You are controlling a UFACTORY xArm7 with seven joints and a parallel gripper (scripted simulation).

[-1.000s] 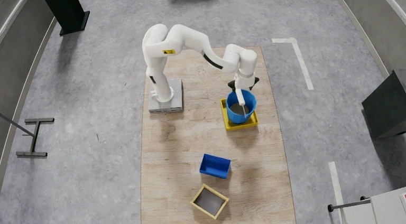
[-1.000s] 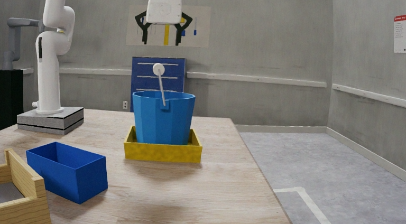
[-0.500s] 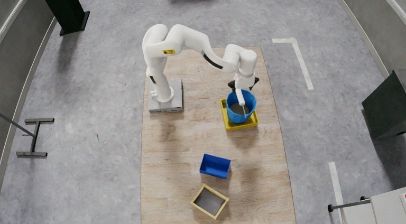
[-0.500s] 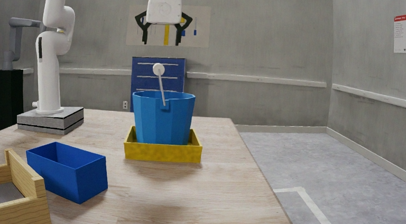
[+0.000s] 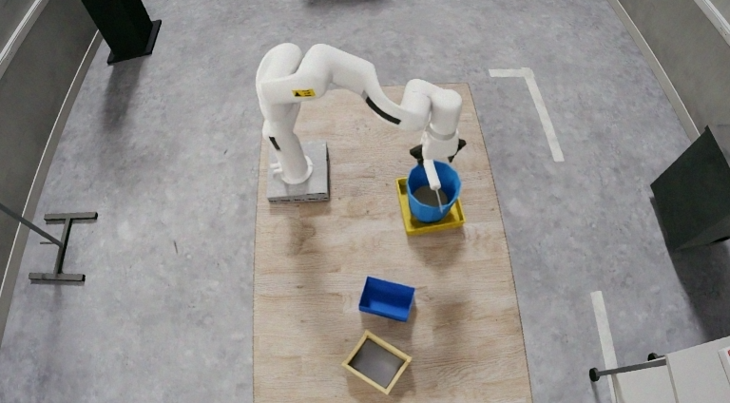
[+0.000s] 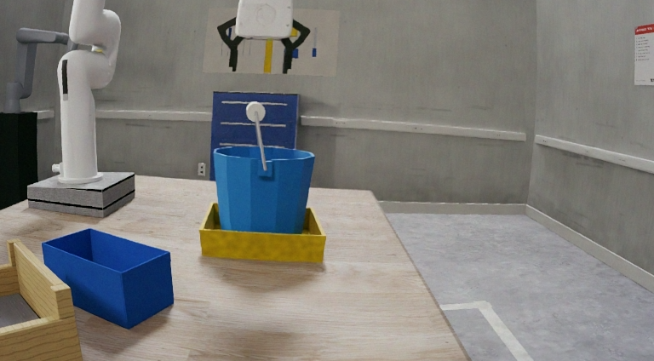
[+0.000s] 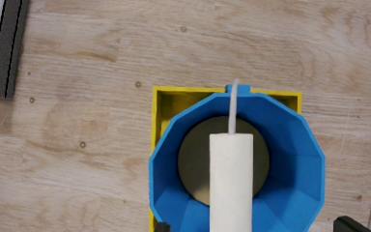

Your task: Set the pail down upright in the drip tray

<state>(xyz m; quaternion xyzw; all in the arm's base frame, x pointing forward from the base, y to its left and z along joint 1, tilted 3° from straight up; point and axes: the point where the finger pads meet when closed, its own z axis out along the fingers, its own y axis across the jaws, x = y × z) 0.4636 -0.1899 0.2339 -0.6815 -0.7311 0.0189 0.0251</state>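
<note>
The blue pail [image 6: 262, 188] stands upright inside the yellow drip tray [image 6: 262, 238] on the wooden table. Its white handle [image 6: 256, 118] stands up over the rim. The pail [image 5: 432, 191] and tray [image 5: 429, 218] also show in the top view, and the pail [image 7: 237, 164] and tray [image 7: 166, 103] in the wrist view. My gripper [image 6: 263, 60] is open and empty, well above the handle, touching nothing. In the wrist view only the fingertips show at the bottom edge, with the handle grip [image 7: 231, 181] between them and below.
A blue bin [image 6: 108, 275] and a wooden box [image 6: 33, 308] sit on the table nearer the front. The arm's base [image 6: 82, 191] stands at the table's left back. A blue board [image 6: 255, 118] leans against the wall behind the pail.
</note>
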